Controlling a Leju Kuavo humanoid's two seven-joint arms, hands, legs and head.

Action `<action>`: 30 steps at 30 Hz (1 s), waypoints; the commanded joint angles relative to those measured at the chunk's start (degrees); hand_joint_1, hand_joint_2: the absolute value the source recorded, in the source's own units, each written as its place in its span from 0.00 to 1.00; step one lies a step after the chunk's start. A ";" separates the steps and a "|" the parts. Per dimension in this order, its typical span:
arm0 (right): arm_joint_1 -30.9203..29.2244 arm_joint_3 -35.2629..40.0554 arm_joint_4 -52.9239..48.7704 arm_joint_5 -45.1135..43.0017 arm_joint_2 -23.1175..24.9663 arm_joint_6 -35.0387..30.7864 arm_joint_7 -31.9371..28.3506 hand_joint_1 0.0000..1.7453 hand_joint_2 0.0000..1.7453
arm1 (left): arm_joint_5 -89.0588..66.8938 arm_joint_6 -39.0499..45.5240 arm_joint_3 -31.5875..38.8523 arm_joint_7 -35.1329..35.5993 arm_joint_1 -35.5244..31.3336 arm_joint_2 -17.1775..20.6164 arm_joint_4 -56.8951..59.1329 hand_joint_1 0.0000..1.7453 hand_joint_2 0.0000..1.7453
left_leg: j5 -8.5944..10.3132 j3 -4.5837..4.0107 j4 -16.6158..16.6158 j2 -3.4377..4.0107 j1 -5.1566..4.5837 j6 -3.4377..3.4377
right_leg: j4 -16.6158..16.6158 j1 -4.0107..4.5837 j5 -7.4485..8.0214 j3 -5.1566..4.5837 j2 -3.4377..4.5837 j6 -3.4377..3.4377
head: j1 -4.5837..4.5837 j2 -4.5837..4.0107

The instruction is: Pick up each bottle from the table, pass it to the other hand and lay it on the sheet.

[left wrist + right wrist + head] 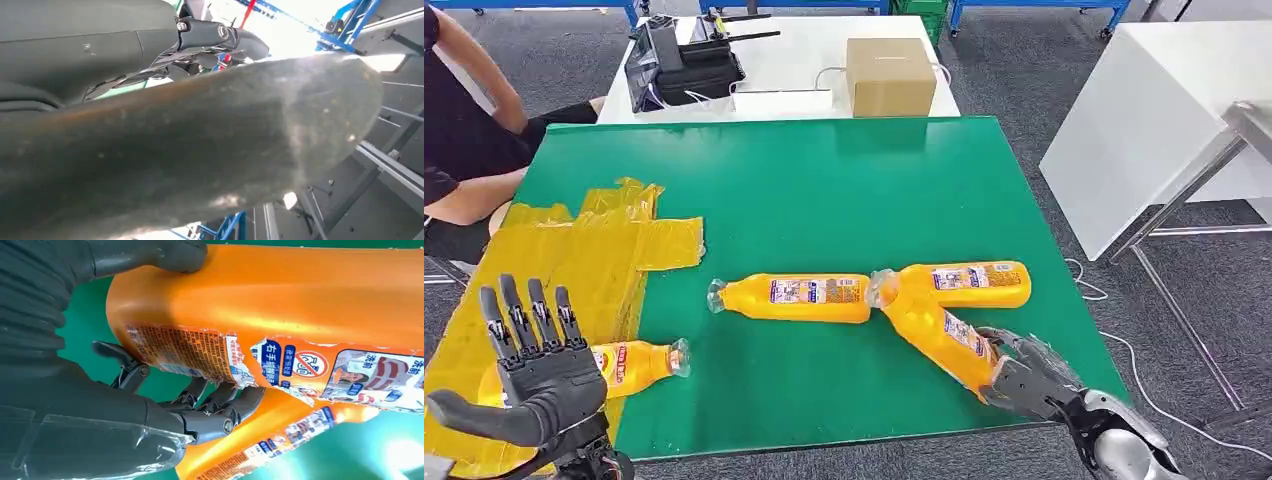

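You've got a green table (pixel 824 200) on grey carpet floor (pixel 1024 80). Just behind the green table stands a white table (pixel 804 60) carrying a cardboard box (pixel 890 76) and black gear (pixel 684 65). Right of the green table: a white cabinet (pixel 1144 130). Blue frames (pixel 1034 8) beyond it.

The left hand (pixel 539 375) is held up near the front left corner of the table. Its palm faces backward, its fingers (pixel 524 315) point up and are spread apart, and its thumb sticks out to the side. It holds nothing. The right hand (pixel 1029 380) reaches in at the front right edge and wraps around a bottle (pixel 939 335), thumb (pixel 150 255) on one side and fingers (pixel 220 405) on the other.
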 commanded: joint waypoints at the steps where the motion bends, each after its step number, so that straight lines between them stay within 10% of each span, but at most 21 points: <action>1: -0.34 -0.90 -5.34 -2.01 3.29 1.68 0.06 1.00 1.00 | 0.36 -0.36 1.59 -0.43 -0.26 -0.11 2.68 0.00 0.00 | 0.01 0.06 -0.10 0.04 -0.14 -0.06 | 0.06 -0.14 -0.03 -0.06 0.06 -0.03 | -0.02 0.00; 18: 1.01 -3.87 -6.44 4.52 10.95 -6.63 -1.88 1.00 1.00 | -4.33 -3.61 -4.86 8.70 -0.43 4.60 6.56 0.00 0.00 | 0.04 -0.04 -0.11 -0.06 -0.07 -0.06 | 0.02 -0.06 -0.01 -0.13 -0.05 -0.03 | 0.00 0.00; 19: 0.86 -4.12 -6.85 5.15 12.03 -7.26 -2.11 1.00 1.00 | -4.86 -4.30 -6.02 9.74 -0.52 5.12 7.59 0.00 1.00 | 0.07 0.04 -0.21 -0.09 -0.15 -0.09 | 0.01 -0.14 -0.02 -0.11 -0.08 -0.04 | 0.00 0.00; 30: -4.68 -1.74 -5.88 5.08 15.68 -7.69 -2.94 1.00 1.00 | -1.38 -7.66 -9.32 13.73 -0.50 6.45 8.66 0.00 1.00 | 0.07 -0.11 -0.11 0.02 -0.10 -0.09 | 0.11 -0.09 0.00 -0.27 0.01 -0.03 | 0.00 0.00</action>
